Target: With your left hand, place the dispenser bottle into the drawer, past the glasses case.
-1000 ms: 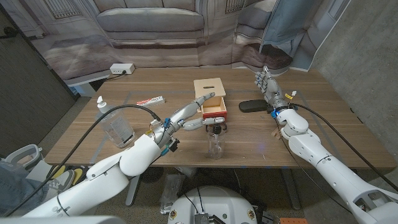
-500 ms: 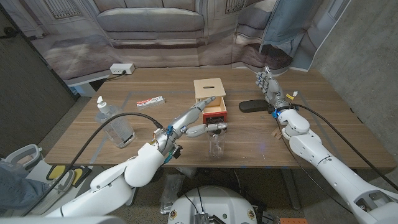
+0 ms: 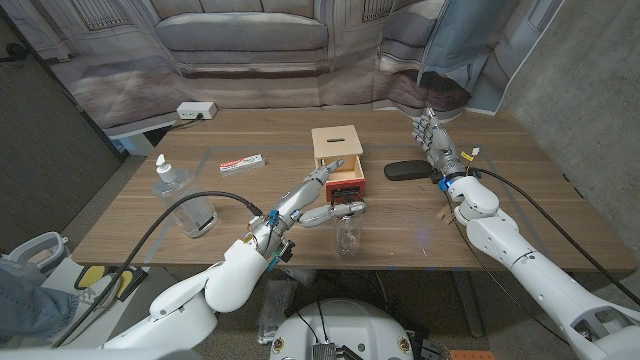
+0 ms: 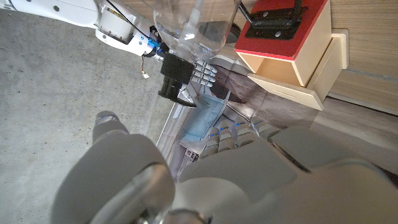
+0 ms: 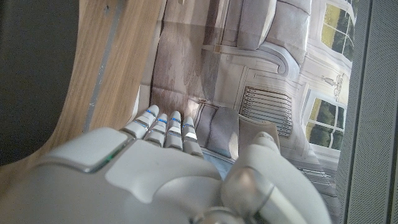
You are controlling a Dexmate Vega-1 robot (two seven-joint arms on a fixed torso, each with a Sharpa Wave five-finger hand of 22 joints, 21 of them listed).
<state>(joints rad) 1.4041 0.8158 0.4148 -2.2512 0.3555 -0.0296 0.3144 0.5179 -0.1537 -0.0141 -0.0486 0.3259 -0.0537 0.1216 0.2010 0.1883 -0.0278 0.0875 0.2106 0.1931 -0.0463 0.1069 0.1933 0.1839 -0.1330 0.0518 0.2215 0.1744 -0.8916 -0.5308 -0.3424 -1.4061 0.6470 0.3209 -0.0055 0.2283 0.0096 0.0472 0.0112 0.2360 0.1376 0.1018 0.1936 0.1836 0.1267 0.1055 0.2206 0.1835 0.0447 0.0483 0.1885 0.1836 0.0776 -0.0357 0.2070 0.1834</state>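
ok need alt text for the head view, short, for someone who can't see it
The robot's left hand reaches over a wooden table at a clear bottle standing just in front of a small wooden box with an open red drawer. The right hand stands raised beside a black glasses case; a pump bottle is at far left.

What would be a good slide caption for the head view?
Left robot hand reaching for a clear bottle before the open red drawer; right robot hand raised, open.

Glossy white rounded arm shells end in pale grey segmented hands, left hand (image 3: 312, 198) and right hand (image 3: 432, 137); black cables trail along both forearms, perhaps blue-tagged at the wrists.
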